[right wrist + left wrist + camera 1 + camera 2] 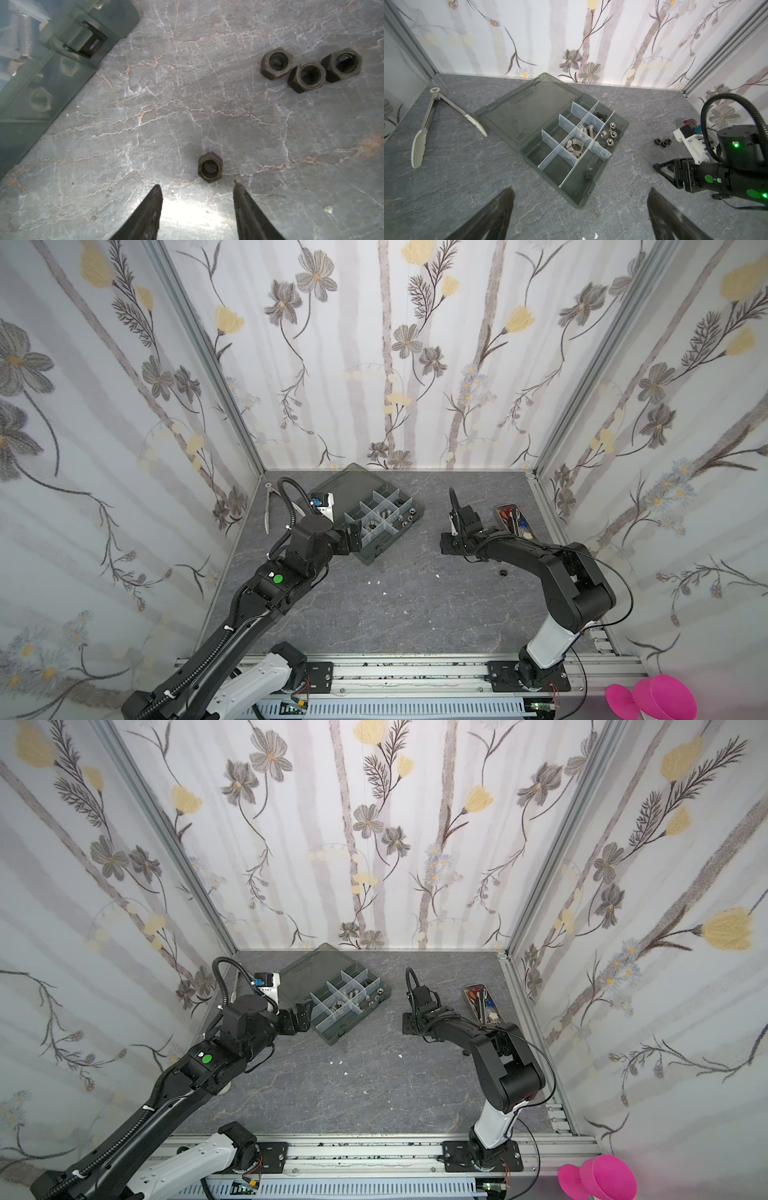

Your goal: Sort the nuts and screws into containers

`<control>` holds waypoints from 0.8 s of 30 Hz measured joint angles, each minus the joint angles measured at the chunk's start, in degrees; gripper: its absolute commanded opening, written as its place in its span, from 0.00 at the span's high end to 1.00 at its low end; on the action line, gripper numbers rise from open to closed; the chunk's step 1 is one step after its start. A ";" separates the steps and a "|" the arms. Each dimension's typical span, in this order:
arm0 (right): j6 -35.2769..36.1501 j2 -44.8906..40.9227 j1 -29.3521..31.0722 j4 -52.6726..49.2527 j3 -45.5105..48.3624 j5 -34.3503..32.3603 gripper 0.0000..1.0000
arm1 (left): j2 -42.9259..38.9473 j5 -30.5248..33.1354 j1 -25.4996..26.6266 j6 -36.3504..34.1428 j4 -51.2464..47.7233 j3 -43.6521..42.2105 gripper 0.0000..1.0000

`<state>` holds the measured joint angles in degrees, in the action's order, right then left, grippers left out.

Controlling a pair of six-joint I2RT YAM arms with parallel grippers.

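In both top views the box lies open at far left of centre, its lid flat so the compartments can be reached from above. The left gripper hangs at its near-left edge, while the right gripper points down at the table right of the box, between it and the tray. A stray nut lies near-right of that arm, and tongs rest unused at far left. In the left wrist view the left fingers stand released and wide, nothing between them, just short of the box's near corner, probably free for another piece. Silver screws and silver nuts sit in separate compartments, so much of the sorting looks done, but several black nuts lie on the table right of the box. In the right wrist view the right fingers are parted, grasping nothing, and a lone nut lies flat just beyond their tips, likely the next pick. Three black nuts cluster farther off, touching one another.
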<state>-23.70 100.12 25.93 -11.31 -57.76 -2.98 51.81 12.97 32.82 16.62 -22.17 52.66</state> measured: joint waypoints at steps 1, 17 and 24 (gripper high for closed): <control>0.02 0.55 0.04 -0.04 -0.24 -0.31 0.45 | -0.20 0.17 0.00 -0.02 0.11 -0.66 0.00; 0.39 5.44 0.20 0.07 -2.43 -3.61 0.58 | -0.83 -0.20 -1.95 -0.37 1.84 -2.89 0.00; 0.81 6.23 0.17 0.70 -2.93 -4.74 0.80 | -0.83 -1.07 -2.80 -0.35 2.27 -3.17 0.00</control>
<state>-22.90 106.34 26.11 -10.61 -60.69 -7.73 50.98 11.90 30.02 16.27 -19.90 49.50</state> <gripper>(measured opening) 0.241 0.998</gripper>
